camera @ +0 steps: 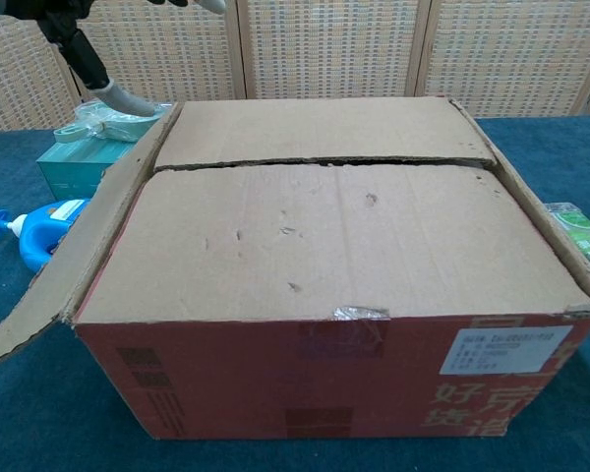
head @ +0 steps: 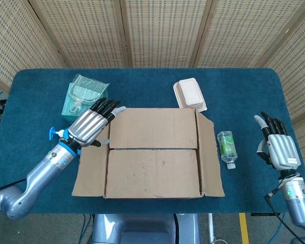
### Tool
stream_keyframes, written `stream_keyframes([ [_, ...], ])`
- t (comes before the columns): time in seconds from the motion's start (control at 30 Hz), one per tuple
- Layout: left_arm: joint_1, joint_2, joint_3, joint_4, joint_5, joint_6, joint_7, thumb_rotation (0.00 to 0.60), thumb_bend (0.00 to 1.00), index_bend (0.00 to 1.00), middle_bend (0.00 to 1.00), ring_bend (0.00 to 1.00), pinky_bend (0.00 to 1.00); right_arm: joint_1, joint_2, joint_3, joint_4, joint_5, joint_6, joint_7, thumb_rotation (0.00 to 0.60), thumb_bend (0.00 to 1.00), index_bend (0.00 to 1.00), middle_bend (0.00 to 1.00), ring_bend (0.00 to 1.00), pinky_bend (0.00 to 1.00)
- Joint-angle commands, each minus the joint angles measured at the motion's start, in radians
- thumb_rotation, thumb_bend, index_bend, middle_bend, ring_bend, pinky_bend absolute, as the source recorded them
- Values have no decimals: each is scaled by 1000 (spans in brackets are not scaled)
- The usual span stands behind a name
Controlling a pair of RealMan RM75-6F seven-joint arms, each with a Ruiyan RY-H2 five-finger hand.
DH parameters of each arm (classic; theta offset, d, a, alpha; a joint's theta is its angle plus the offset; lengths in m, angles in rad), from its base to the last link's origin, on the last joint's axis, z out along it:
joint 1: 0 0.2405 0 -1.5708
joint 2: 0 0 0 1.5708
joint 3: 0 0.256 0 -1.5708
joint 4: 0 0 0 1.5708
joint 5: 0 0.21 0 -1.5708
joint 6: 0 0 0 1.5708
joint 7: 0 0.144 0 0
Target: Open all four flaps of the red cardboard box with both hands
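Note:
The red cardboard box (camera: 275, 393) stands mid-table, its brown top facing up. Its far long flap (head: 152, 127) and near long flap (head: 152, 173) lie flat and closed, meeting at a seam. The left side flap (head: 90, 170) and right side flap (head: 210, 162) are folded outward. My left hand (head: 91, 126) is above the far end of the left side flap, fingers stretched toward the far flap's corner, holding nothing; whether it touches the cardboard I cannot tell. Its fingers show in the chest view. My right hand (head: 277, 145) stays open at the table's right side, well apart from the box.
A teal box with a plastic pack (head: 84, 94) and a blue bottle (head: 53, 133) lie left of the box. A white clamshell container (head: 189, 94) sits behind its right corner. A small water bottle (head: 226, 147) lies between the box and my right hand.

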Motion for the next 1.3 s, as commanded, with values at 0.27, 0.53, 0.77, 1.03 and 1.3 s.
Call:
stream_keyframes([
  [0.27,-49,-77,0,-21,-91,6,68,570,79,50,0,0,0,-7,-1,-1,13,1,2,17,600,981,0,0,0,0],
  [0.53,-79,-144,17,-10,-127,29,134,571,70,46,0,0,0,-15,2,-2,24,2,3,35,600,981,0,0,0,0],
  [0.77,-94,-209,29,15,-162,68,183,570,69,21,0,0,0,-19,4,-3,29,0,4,44,600,981,0,0,0,0],
  [1.03,-105,-271,39,47,-178,112,232,572,68,7,0,0,0,-23,5,-2,35,2,4,51,600,981,0,0,0,0],
  [1.3,-107,-316,32,94,-183,148,244,571,69,0,0,0,0,-26,6,-2,44,5,3,60,600,981,0,0,0,0],
])
